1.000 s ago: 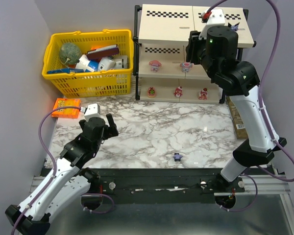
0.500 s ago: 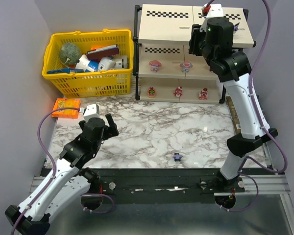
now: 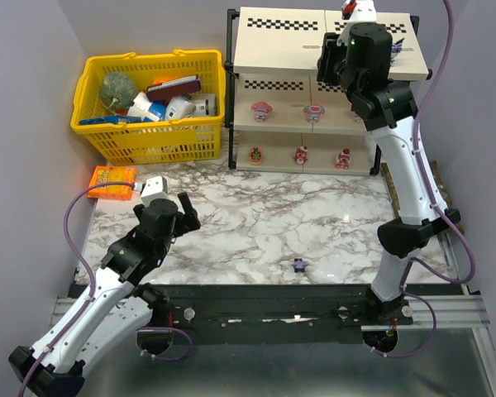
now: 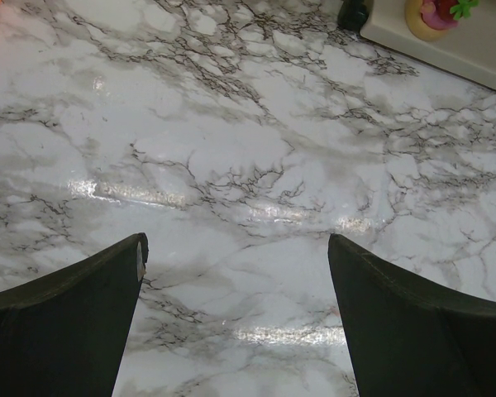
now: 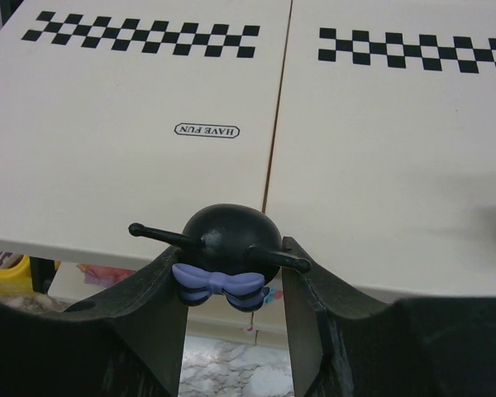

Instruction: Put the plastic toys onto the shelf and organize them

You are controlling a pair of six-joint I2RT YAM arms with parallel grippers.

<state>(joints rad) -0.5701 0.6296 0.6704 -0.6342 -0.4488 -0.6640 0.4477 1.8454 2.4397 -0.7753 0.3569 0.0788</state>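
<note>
At the upper left of the top view sits a yellow basket (image 3: 153, 59) full of bigger stuff. Just below it, an orange packet (image 3: 112, 182) lies on the marble table (image 3: 256, 215). The left gripper (image 3: 175, 211) hangs over the table at the lower left. Its two fingers are spread wide with nothing between them (the left wrist view shows only bare marble in the gap).

Near the bottom middle, one small dark toy (image 3: 298, 265) lies alone on the table, well away from both grippers.

The shelf (image 3: 281, 50) stands at the top, right of the basket. Two pink-and-white toys (image 3: 262, 109) show on its middle board. Three red-pink toys (image 3: 300, 155) stand in a row on the bottom board.

The right arm reaches up over the top board at the upper right. In the right wrist view, the right gripper (image 5: 231, 269) squeezes a black toy (image 5: 225, 240) with a purple bow, one finger on each side. The toy is at the near edge of the top board, by the seam between the two panels. I cannot tell if it touches the board.
</note>
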